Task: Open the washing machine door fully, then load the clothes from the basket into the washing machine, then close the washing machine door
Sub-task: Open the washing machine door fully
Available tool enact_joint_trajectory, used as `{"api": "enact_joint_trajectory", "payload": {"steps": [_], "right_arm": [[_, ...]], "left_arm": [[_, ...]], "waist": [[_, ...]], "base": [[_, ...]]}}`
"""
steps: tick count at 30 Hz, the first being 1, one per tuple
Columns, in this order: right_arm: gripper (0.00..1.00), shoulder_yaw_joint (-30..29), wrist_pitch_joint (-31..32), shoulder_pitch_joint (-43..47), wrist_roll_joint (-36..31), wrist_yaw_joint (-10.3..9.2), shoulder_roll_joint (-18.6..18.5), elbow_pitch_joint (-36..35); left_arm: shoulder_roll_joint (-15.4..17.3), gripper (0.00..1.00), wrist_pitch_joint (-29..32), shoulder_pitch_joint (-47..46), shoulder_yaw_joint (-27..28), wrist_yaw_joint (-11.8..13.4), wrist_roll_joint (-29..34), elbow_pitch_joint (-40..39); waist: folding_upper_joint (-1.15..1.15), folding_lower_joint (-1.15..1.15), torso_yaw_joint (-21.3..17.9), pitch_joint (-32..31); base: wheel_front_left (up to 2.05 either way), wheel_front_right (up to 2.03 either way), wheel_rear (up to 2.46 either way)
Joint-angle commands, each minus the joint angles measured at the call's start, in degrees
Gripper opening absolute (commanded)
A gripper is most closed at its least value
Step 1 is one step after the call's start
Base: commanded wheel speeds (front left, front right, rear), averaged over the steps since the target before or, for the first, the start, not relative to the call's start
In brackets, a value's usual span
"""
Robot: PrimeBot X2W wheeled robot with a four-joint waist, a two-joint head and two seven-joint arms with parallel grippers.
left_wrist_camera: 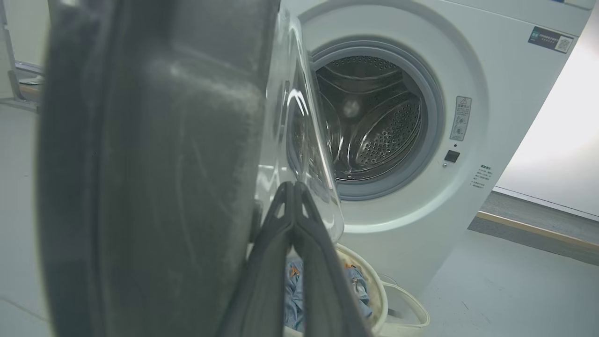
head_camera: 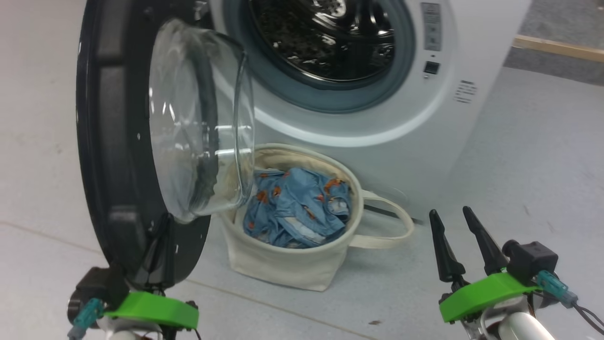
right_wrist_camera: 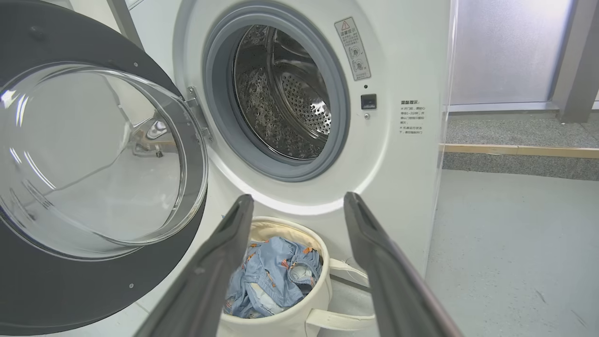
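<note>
Grey floor bears one basket, one washing machine.

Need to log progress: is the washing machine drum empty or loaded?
Empty, as far as visible: the drum shows bare perforated steel, and the clothes lie in the basket.

Clothes in basket; basket before washing machine, right of door.

— Is the perforated steel drum clear at its mouth?
— Wide open. The black-rimmed glass door stands out, its clear bowl overhanging the cream canvas basket at its left edge; the right side lies free.
</note>
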Motion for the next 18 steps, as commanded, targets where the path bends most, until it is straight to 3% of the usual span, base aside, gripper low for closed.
{"api": "enact_joint_trajectory", "payload": {"steps": [1, 9, 18], "right_arm": [[1.0, 1.0, -0.7, -2.0, 0.3, 0.05, -0.6, -1.6], [1.0, 1.0, -0.7, -2.7, 0.2, 0.05, -0.2, -1.3], [1.0, 1.4, -0.7, -3.1, 0.2, 0.05, 0.2, -0.8]], "left_arm": [[1.1, 0.0, -0.3, -3.4, 3.2, 0.0, 0.2, -0.8], [1.5, 0.0, -0.3, -8.5, 5.9, -2.4, -0.1, 3.2], [4.1, 0.0, -0.3, -14.2, 9.3, -3.7, -0.5, 10.4]], "waist": [[0.0, 0.0, 2.0, 0.3], [0.0, 0.0, 7.9, 1.4], [0.0, 0.0, 9.9, 2.1]], "base": [[0.0, 0.0, 0.0], [0.0, 0.0, 0.0], [0.0, 0.0, 0.0]]}}
